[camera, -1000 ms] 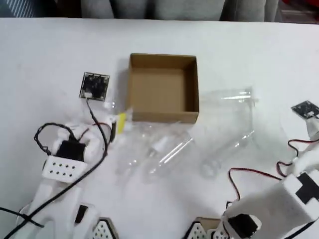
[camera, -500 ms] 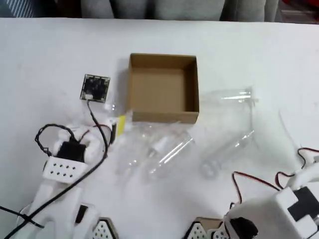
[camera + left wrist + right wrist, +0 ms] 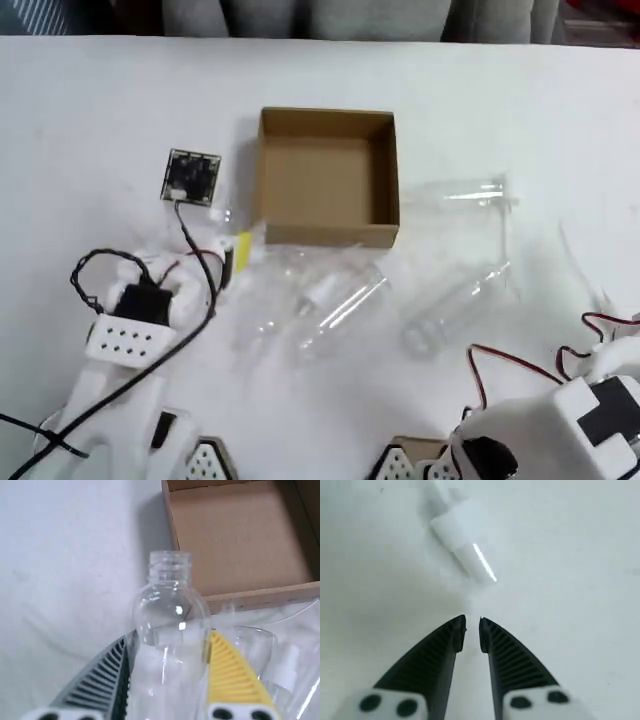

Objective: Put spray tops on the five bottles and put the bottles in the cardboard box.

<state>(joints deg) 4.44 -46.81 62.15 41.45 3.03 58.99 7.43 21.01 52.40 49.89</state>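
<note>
Gripping a capless bottle (image 3: 170, 605) by its body, the left gripper (image 3: 169, 642) sits at 7 o'clock from the box (image 3: 330, 236) in the high view. The right gripper (image 3: 472, 625), jaws almost together and empty, hangs just short of a white top (image 3: 462, 550) lying on the table (image 3: 100, 90). Capping seems to be the step in hand: the right gripper should open, take the top and bring it over. The bottle's long axis follows the left gripper's line, with the open neck toward the box corner

The high view looks down over the table (image 3: 480, 100), arms (image 3: 130, 340) at the lower edge; the left wrist view, close behind a bottle (image 3: 170, 610), shares the cardboard box (image 3: 230, 540); the right faces tabletop, very near.
</note>
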